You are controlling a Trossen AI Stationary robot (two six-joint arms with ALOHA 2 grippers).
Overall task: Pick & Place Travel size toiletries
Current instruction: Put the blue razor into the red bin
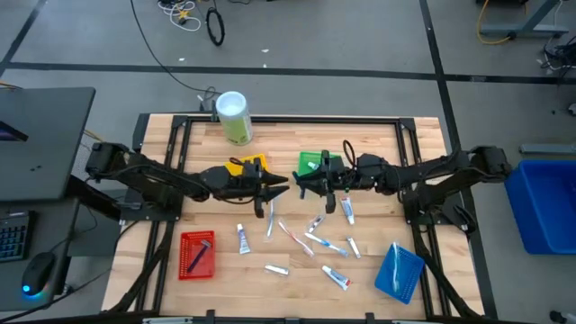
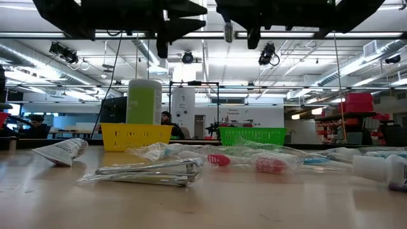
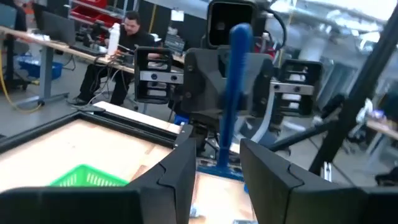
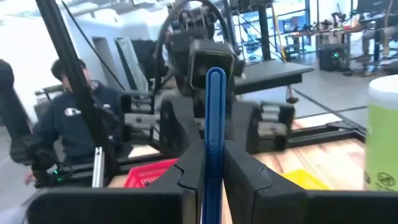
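Above the table's middle my two grippers face each other, fingertips nearly meeting. My right gripper [image 1: 299, 185] [image 4: 214, 163] is shut on a slim blue stick [image 4: 216, 106] that stands upright. My left gripper [image 1: 283, 188] [image 3: 217, 158] is open. In the left wrist view the stick [image 3: 235, 87] shows in the gap between its fingers, narrower than the gap. Whether those fingers reach it, I cannot tell. Several other travel size toiletries [image 1: 306, 238] lie flat on the table near its front: small white tubes [image 1: 243, 238] and wrapped toothbrushes [image 2: 146, 172]. My right gripper pinches the blue stick's lower part [image 4: 214, 146] between its two fingers. The fingers lie level, come from the table's right side and cross the stick. The stick stands upright above them, lifted clear of the table.
A yellow basket [image 1: 247, 165] and a green basket [image 1: 317, 162] stand just behind the grippers. A green white-lidded canister [image 1: 234, 117] is at the far edge. A red basket [image 1: 196, 254] sits front left with a dark stick in it. A blue basket [image 1: 399, 272] sits front right.
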